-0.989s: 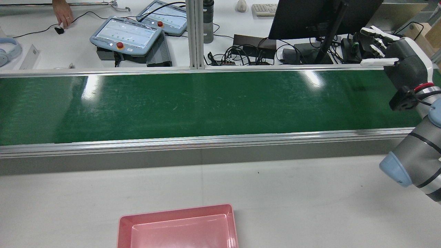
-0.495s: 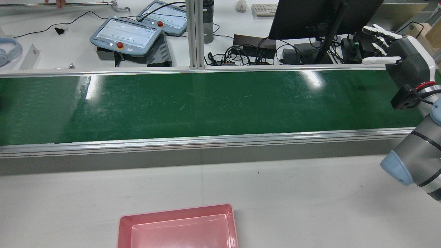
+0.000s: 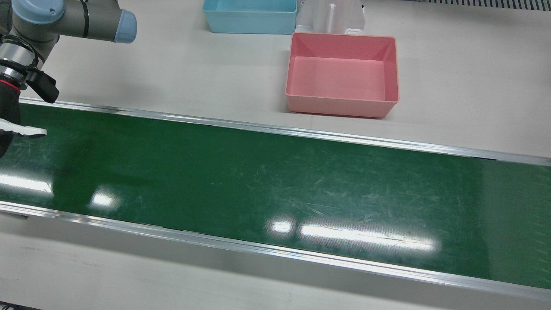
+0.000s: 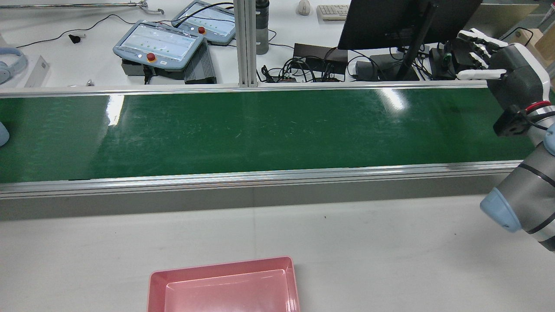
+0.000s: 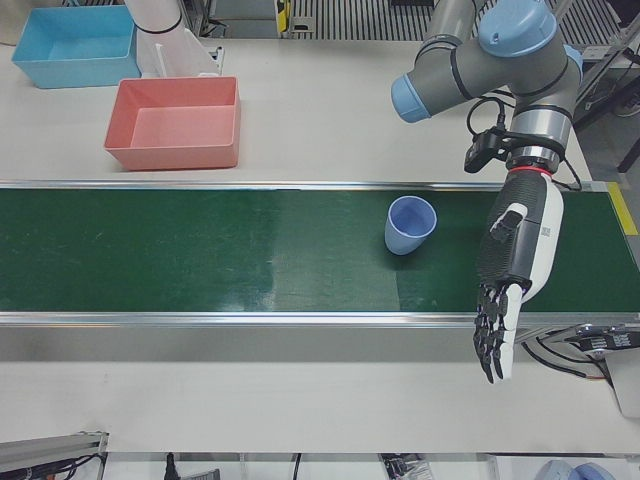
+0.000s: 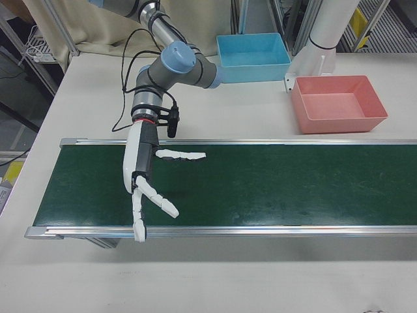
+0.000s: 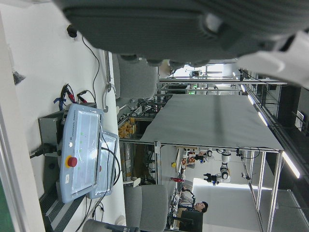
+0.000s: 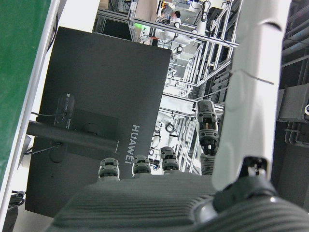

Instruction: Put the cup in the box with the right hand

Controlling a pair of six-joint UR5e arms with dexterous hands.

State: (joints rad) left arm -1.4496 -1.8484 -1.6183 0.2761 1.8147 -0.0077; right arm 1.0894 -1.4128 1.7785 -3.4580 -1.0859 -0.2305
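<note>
A light blue cup (image 5: 410, 224) stands on the green belt (image 5: 200, 250), with nothing touching it. Only a sliver of it shows at the left edge of the rear view (image 4: 2, 133). My left hand (image 5: 515, 270) hangs open and empty over the belt, just to the view's right of the cup. My right hand (image 6: 146, 176) is open and empty over the other end of the belt, fingers spread; it also shows in the rear view (image 4: 507, 69). The pink box (image 3: 342, 107) stands empty on the white table beside the belt.
A blue box (image 3: 249, 26) and a white arm pedestal (image 3: 329, 17) stand behind the pink box. Beyond the belt's far rail in the rear view are teach pendants (image 4: 158, 43), cables and a monitor (image 4: 403, 17).
The cup's edge has come into the rear view at the far left of the belt. My right hand has shifted slightly right and up. A person's hand at the top left has gone.
</note>
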